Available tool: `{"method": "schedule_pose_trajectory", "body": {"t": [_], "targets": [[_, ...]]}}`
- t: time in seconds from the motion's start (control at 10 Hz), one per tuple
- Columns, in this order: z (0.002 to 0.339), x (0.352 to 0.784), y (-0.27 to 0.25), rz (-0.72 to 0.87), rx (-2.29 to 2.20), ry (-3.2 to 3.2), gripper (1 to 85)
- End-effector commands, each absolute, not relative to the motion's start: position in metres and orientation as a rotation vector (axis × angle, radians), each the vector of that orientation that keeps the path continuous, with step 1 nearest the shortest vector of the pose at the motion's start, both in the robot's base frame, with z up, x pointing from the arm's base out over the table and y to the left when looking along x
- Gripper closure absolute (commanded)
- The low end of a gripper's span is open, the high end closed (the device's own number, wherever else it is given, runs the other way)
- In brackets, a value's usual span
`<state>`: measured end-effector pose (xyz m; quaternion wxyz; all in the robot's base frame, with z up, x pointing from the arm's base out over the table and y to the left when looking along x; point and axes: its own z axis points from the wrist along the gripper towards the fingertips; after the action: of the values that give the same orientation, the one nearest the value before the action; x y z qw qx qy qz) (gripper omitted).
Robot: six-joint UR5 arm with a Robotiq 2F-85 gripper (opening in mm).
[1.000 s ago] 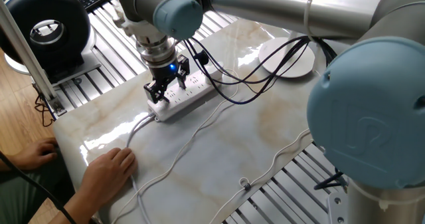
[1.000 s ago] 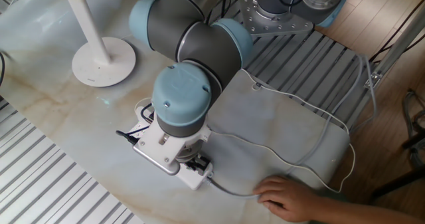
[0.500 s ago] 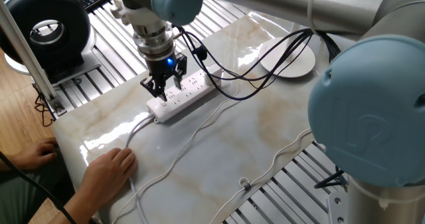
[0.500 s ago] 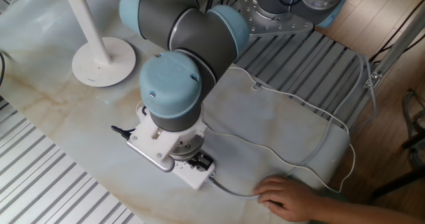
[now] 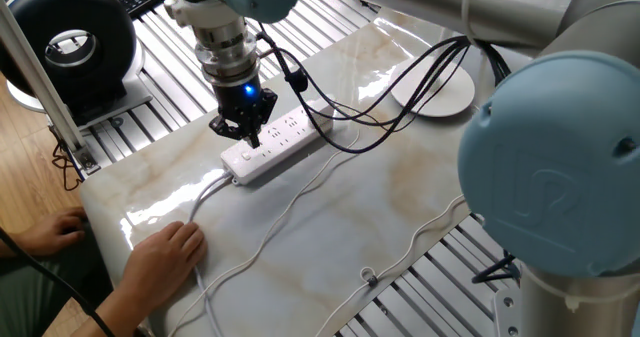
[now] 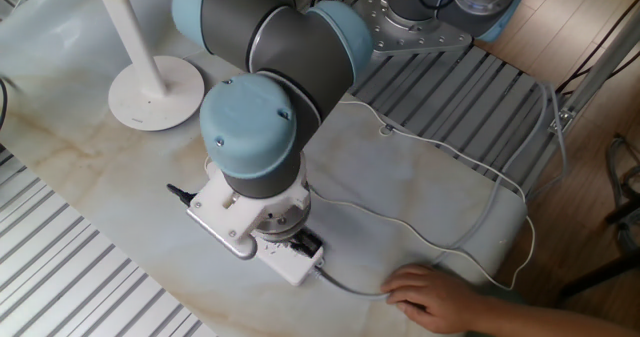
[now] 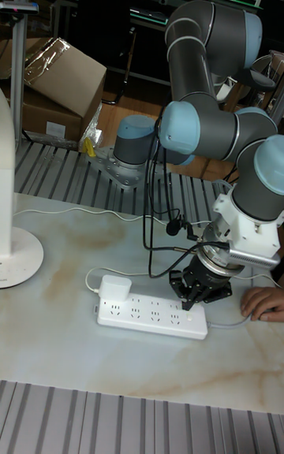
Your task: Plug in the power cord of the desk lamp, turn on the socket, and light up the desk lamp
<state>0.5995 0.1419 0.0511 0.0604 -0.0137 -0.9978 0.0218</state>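
1. One fixed view: the end effector point(image 5: 244, 129), fingers nearly together and holding nothing, hovers over the socket point(image 5: 275, 142) near the bench's left edge.
2. The other fixed view: the wrist hides the socket's button point(image 6: 297, 249); a misaligned press could shove the strip.
3. Tall fixed view: the plug point(image 7: 115, 289) sits seated; the desk lamp point(image 7: 17, 253) stands at the bench's left edge.

From above, my arm's blue-capped wrist point(image 6: 250, 137) hangs over the socket point(image 6: 290, 264), hiding most of the white strip; only its near end shows, with the gripper point(image 6: 297, 245) dark against it, jaws too hidden to read. The desk lamp point(image 6: 150, 82) stands well apart on the marble bench point(image 6: 80, 177). A person's hand point(image 6: 432, 297) rests beside the strip's thick cable point(image 6: 350, 287).
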Motion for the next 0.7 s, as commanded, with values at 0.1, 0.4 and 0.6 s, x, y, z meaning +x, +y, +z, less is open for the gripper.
{"method": "schedule_pose_trajectory", "body": {"t": [0.1, 0.4, 0.6], "targets": [[0.051, 0.594, 0.153, 0.021, -0.141, -2.972, 84.7], [0.040, 0.592, 0.161, 0.019, -0.169, -2.897, 84.7], [0.047, 0.577, 0.159, 0.025, -0.147, -2.807, 84.7]]}}
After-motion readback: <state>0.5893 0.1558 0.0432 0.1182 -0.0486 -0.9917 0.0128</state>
